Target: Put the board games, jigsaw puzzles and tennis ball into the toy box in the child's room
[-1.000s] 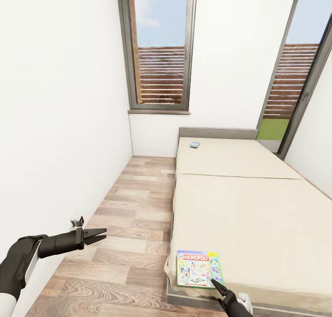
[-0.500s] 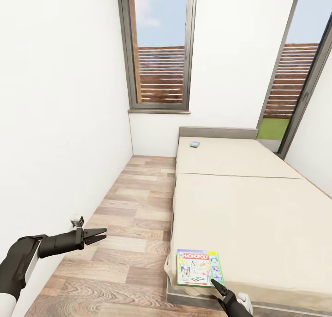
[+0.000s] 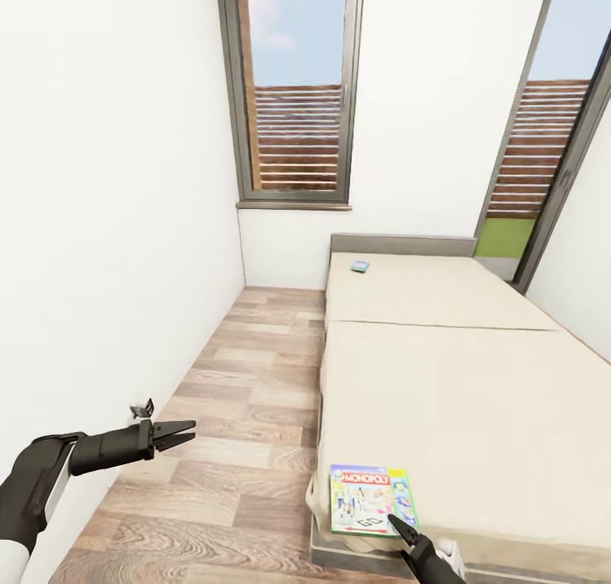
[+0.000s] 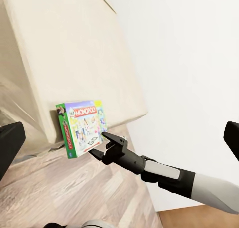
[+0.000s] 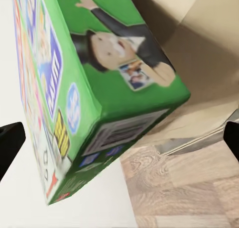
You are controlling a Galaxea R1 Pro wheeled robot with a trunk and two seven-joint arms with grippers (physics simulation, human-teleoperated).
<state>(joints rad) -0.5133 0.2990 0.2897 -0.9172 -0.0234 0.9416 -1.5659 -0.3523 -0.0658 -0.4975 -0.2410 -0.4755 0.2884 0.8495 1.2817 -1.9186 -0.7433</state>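
green monopoly box (image 3: 372,499) lies on the bed's (image 3: 458,380) near corner, right gripper (image 3: 397,525) spread open at its edge.

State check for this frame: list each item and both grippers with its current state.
Monopoly box: flat on the near corner of the bed, not gripped.
Small blue board game: flat by the headboard.
Right gripper: at the Monopoly box's near edge, fingers open.
Left gripper: over the floor, empty, fingers spread open.
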